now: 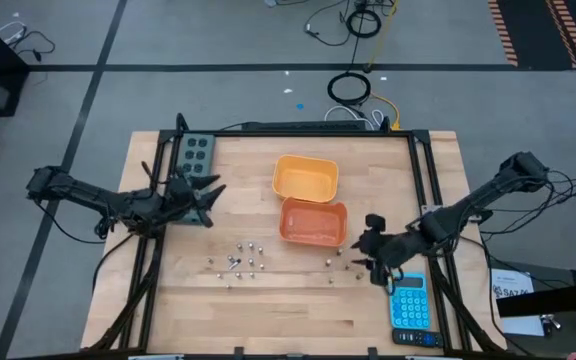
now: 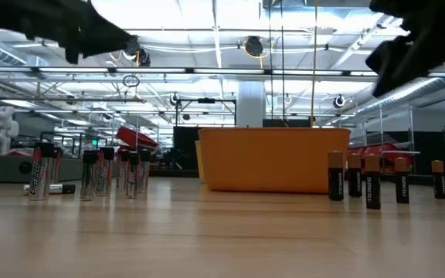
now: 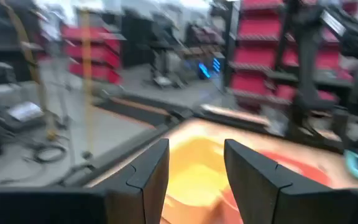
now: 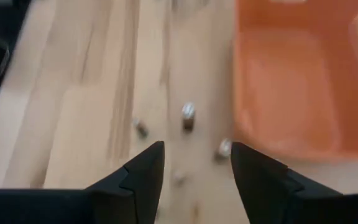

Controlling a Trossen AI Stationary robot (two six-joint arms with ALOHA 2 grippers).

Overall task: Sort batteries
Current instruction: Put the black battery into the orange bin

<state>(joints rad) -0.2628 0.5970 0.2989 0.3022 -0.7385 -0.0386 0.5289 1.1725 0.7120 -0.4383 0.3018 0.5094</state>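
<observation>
A pale wooden counter (image 1: 288,310) carries 2 open bins near its middle, touching corner to side: a yellow-orange bin (image 1: 306,178) farther back and a deeper orange bin (image 1: 314,222) in front of it. A blue calculator (image 1: 410,303) lies at the counter's right front edge. A grey block with round holes (image 1: 196,150) sits at the back left corner.

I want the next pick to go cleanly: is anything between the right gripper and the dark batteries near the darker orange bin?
Nothing visible. The right gripper, open, looks down on the dark batteries over bare wood; the darker orange bin sits just beside them.
</observation>
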